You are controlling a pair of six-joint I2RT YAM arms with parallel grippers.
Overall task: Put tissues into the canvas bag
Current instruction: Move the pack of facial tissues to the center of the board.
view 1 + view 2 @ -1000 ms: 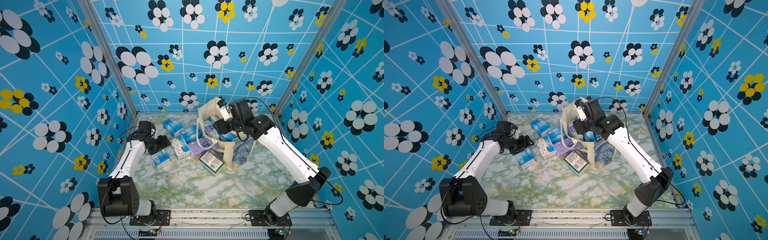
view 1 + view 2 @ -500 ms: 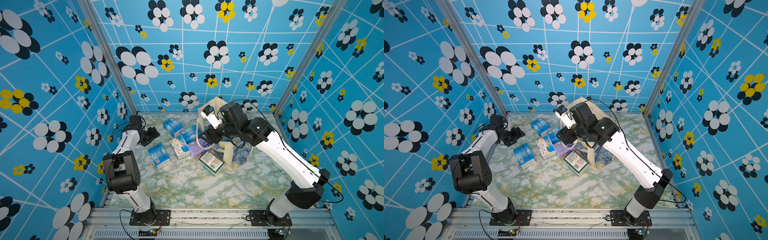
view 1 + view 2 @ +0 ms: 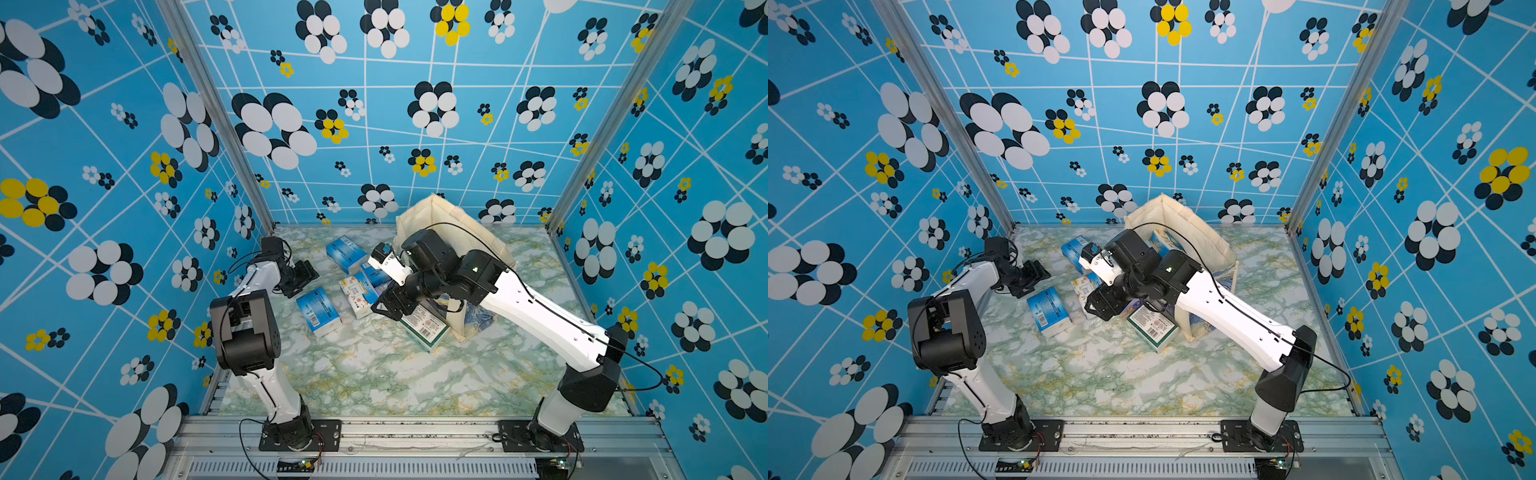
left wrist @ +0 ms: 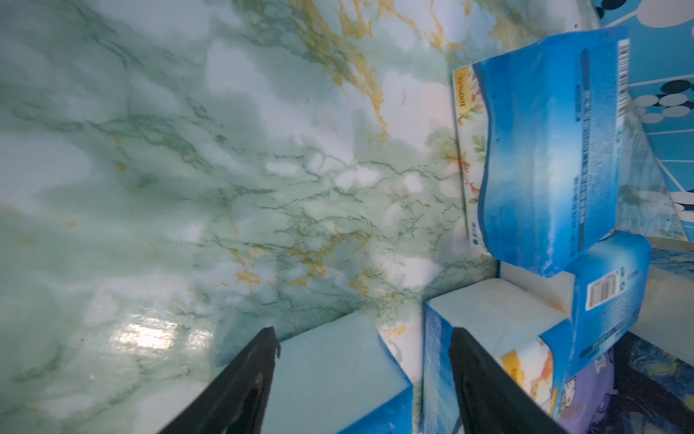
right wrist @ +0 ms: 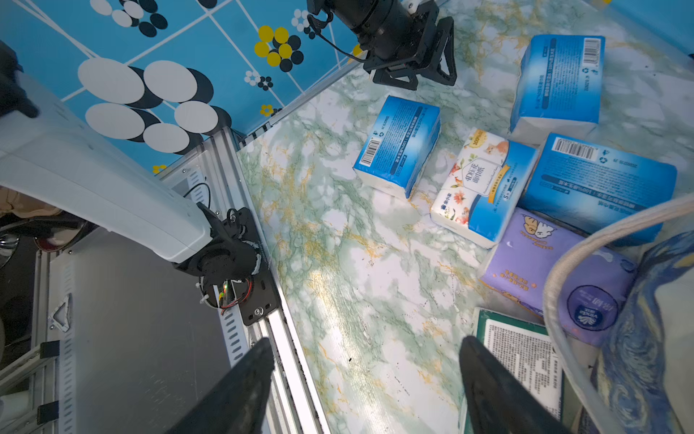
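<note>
The right gripper (image 3: 390, 308) is now drawn out of the mouth of the cream canvas bag with the blue swirling print (image 3: 457, 224), where it was held a second ago. Its jaws are spread and nothing is carried between them. The green-white plastic-wrapped tissue pack (image 3: 424, 330) lies right beside it, and the lilac pack (image 5: 544, 270) just beyond. A blue-white pack (image 3: 1160, 241) is seen inside the bag behind it. The left gripper (image 3: 305, 276), likewise spread and empty, has been lowered close beside the blue pack (image 3: 318, 309). One delivery is judged complete, and the next pick is being set up.
</note>
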